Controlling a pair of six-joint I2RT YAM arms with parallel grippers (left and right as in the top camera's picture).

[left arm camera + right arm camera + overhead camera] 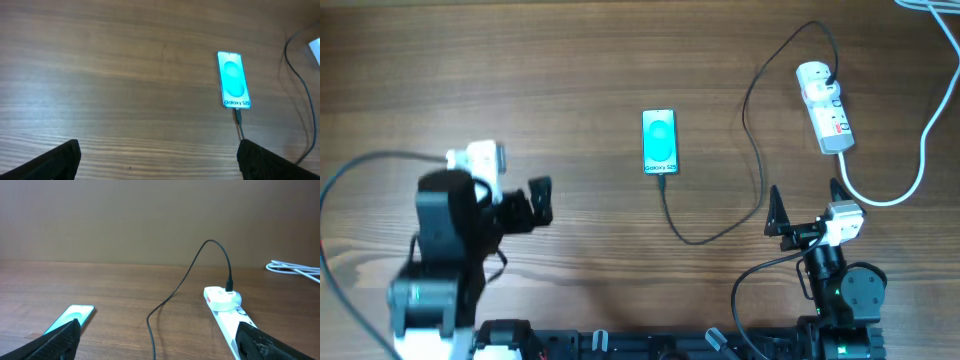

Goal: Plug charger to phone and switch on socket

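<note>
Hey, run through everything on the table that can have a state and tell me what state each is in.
phone, lying flat, screen lit.
charger, one end plugged into the socket, plug tip seemingly in the phone.
socket, charger plugged in; switch position unreadable.
left gripper, jaws open, empty.
right gripper, jaws open, empty.
</note>
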